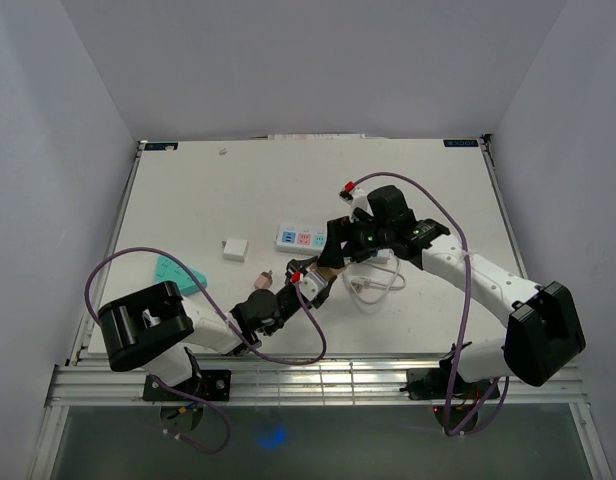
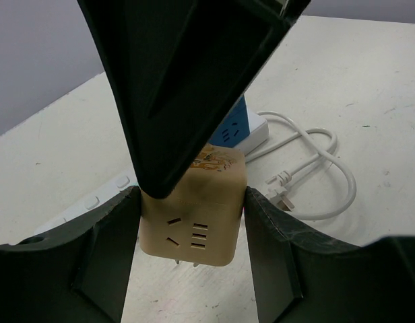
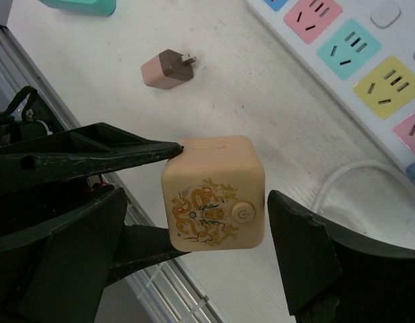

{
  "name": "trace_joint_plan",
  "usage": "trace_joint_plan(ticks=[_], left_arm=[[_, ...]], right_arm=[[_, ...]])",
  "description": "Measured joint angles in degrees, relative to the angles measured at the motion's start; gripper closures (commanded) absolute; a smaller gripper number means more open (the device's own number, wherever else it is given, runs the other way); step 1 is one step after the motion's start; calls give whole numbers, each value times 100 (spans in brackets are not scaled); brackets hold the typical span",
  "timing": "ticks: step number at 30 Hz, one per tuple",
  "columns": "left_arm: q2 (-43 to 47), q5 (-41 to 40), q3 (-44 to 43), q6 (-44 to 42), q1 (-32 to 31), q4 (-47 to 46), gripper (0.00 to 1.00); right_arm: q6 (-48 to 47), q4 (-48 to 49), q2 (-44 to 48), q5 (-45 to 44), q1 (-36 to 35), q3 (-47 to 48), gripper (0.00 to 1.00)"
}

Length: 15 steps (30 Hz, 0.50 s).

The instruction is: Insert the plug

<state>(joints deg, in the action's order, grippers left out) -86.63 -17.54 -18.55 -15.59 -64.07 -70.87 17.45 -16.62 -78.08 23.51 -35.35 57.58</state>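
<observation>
Task thing: cube (image 2: 194, 215), a beige plug adapter with a dragon print, held off the tabletop (image 1: 418, 180) between both sets of jaws.
Left jaws: part closed and clamped on two opposite side faces of the cube. One finger (image 3: 120, 156) meets its upper corner in the right wrist view.
Right jaws: spread wide, straddling the cube from above with no grip. A gap shows on one side; the other finger (image 3: 308, 262) stands just beside the cube.
Nearer arm: left, which carries the cube. The right only brackets it.
Cube axis: no long axis. The printed face and button face the right jaws. Two prongs show under the opposite face, pointing down and away from them.
Key relation: the strip (image 3: 342, 47) lies on the tabletop beyond the cube as seen from the left jaws. It is lower and off to one side, not under the prongs.
Judgement: the next move calls for closing the right jaws on the cube, then opening the left to let it go.
Receptacles: the strip sockets that show hold nothing but a blue plug adapter near the cable end. No other container is in view.
Other items: brown plug (image 3: 167, 69) near the left jaws; white cable (image 2: 329, 161) beyond the cube, near the strip.
</observation>
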Motion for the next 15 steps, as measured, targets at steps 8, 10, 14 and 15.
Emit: trace_joint_plan(ticks=[8, 10, 14, 15], left_arm=[[37, -26, 11, -22, 0, -22, 100], [68, -31, 20, -26, 0, -24, 100], [127, -46, 22, -44, 0, -28, 100], [136, -52, 22, -46, 0, -28, 100]], right_arm=[[-133, -155, -181, -61, -160, 31, 0], [-160, -177, -203, -70, -181, 50, 8], [-238, -286, -275, -81, -229, 166, 32], [-291, -302, -302, -96, -247, 197, 35]])
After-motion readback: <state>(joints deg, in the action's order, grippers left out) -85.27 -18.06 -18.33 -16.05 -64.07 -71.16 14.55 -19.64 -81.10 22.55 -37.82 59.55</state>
